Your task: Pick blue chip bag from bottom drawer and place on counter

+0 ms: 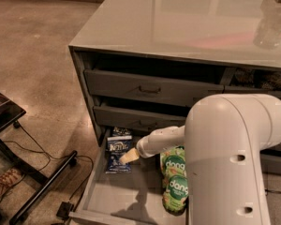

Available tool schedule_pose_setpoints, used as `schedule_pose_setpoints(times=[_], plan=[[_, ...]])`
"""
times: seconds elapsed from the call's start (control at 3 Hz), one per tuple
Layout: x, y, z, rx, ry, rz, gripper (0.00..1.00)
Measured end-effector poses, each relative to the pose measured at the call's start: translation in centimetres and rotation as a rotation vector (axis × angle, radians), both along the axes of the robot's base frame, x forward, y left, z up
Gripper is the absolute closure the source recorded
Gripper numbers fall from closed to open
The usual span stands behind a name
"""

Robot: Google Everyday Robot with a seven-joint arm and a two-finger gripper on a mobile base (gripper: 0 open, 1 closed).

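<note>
Dark-blue crinkly chip bag (116, 146) lies back-left in the open shallow grey metal bottom drawer (113, 196), the pale-tipped gripper (129, 156) at its edge, grip state untellable; likely the reaching step, next needing a secure pinch

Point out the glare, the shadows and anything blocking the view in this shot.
Camera view: the glossy counter shows pale reflections and a pinkish patch at right; the cabinet recesses are dark; the gripper hangs over the blue chip bag, and a dark shadow lies on the bottom drawer floor near its front; the white arm fills the lower right, hiding part of the green bags.
</note>
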State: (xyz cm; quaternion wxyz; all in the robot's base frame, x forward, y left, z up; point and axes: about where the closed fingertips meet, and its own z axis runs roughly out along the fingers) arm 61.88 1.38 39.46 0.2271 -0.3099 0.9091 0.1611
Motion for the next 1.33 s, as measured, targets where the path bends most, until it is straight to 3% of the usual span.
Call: schedule_pose_setpoints(times=[0.33,0.67,1.0,1.33], plan=[[0.0,0.0,0.0,0.0,0.0,0.0,0.0],[0.7,0.9,-2.7,0.043,0.018,-0.015,0.0],[1.7,2.1,-9.0,0.121,0.042,-0.097,0.0],[4.0,3.8,-12.8,0.201,-0.01,-0.197,0.0]])
